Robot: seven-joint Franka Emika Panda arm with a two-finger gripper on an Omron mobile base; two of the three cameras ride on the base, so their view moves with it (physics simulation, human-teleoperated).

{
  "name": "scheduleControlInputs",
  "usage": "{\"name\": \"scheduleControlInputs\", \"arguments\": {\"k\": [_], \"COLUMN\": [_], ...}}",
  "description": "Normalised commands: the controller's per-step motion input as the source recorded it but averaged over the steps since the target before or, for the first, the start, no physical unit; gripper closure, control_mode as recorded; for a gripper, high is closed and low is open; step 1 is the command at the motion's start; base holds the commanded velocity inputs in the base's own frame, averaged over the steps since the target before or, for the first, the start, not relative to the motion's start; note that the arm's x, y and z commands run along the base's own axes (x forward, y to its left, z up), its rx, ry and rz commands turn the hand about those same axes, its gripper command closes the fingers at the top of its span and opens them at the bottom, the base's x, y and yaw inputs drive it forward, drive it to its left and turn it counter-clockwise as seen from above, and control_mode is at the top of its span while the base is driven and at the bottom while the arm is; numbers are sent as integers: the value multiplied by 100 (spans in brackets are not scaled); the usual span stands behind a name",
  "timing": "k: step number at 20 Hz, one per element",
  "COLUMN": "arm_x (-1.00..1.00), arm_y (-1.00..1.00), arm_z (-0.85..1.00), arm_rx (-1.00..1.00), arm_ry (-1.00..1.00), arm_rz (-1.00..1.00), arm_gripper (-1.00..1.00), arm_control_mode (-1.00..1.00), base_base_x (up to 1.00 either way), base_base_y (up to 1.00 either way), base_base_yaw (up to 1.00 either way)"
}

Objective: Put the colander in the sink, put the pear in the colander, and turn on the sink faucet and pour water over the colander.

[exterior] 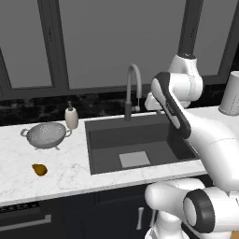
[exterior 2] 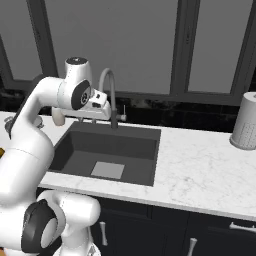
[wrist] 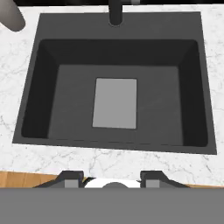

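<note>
The colander (exterior: 45, 135) stands upright on the white marble counter (exterior: 70, 168), left of the sink (exterior: 135, 144), with the white soap bottle (exterior: 71, 116) just beside it toward the wall. The pear (exterior: 39, 170) lies nearer the counter's front edge, apart from the colander. The sink is bare, with a lighter square patch (wrist: 115, 103) on its floor. The sink faucet (exterior: 133, 91) arches over the basin from the back rim. Behind it run a dark backsplash and large grey window panes. A perforated grey canister (exterior 2: 246, 127) stands far right. Dark cabinets sit below. The gripper (wrist: 113, 178) hangs above the sink's front edge, fingers spread apart, holding nothing.
</note>
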Motion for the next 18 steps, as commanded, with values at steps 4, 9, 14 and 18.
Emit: {"name": "scheduleControlInputs", "arguments": {"k": [4, 9, 14, 18], "arm_x": [-18, -76, -52, -5], "arm_y": [1, 33, 66, 83], "arm_z": [-2, -12, -21, -28], "arm_rx": [0, 0, 0, 0], "arm_ry": [-1, -12, -2, 10], "arm_rz": [1, 6, -1, -9], "arm_gripper": [-100, -100, -100, -100], "arm_control_mode": [-100, -100, -100, -100], "base_base_x": [0, 0, 0, 0], "base_base_y": [0, 0, 0, 0], "base_base_yaw": [0, 0, 0, 0]}}
